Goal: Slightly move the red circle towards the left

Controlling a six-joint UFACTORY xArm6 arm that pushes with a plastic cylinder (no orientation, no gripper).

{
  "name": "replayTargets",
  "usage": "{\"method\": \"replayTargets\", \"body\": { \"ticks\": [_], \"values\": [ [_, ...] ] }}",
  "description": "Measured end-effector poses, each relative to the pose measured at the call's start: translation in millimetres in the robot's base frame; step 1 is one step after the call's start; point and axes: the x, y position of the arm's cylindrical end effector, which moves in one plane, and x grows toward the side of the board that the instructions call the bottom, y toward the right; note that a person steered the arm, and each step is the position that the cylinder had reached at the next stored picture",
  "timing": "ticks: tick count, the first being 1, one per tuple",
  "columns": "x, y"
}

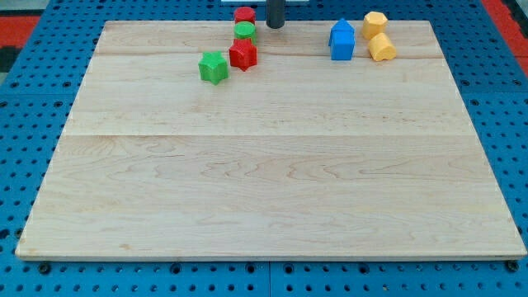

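The red circle (244, 14) sits at the board's top edge, left of centre. My tip (275, 25) stands just to its right, a small gap apart. Below the red circle lies a green circle (245, 32), touching a red star (243, 54) beneath it. A green star (214, 67) lies to the lower left of the red star.
A blue block (341, 40) with a pointed top stands at the top right of the wooden board (272, 181). Two yellow blocks (375, 23) (381, 48) lie just right of it. Blue pegboard surrounds the board.
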Motion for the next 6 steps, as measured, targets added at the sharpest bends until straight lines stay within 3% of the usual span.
{"method": "replayTargets", "body": {
  "ticks": [1, 2, 3, 5, 6],
  "values": [
    [2, -4],
    [4, -64],
    [18, -89],
    [1, -33],
    [0, -92]
  ]
}}
